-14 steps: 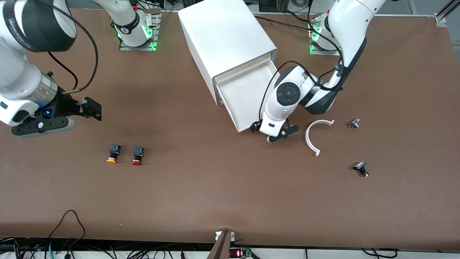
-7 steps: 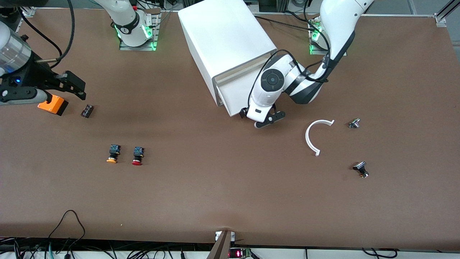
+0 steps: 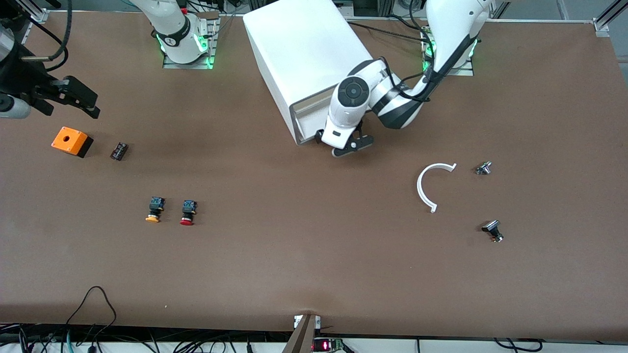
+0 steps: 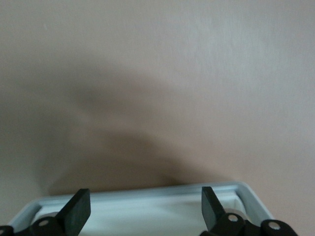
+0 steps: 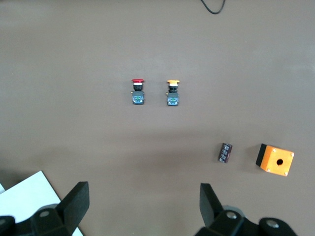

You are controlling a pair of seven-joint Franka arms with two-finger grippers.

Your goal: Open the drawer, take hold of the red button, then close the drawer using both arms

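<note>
now the left gripper [image 3: 347, 147], fingers spread wide and empty, sits at the drawer [image 4: 147, 209] front. the right gripper [image 3: 73, 100] hangs spread and empty over the brown table [image 3: 314, 264], near the orange box [image 3: 71, 141].

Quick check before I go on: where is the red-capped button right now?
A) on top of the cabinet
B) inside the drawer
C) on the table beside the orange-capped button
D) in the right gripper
C: the red-capped button lies on the bare table next to the orange-capped button, while the right gripper is open and empty above the orange box.
</note>
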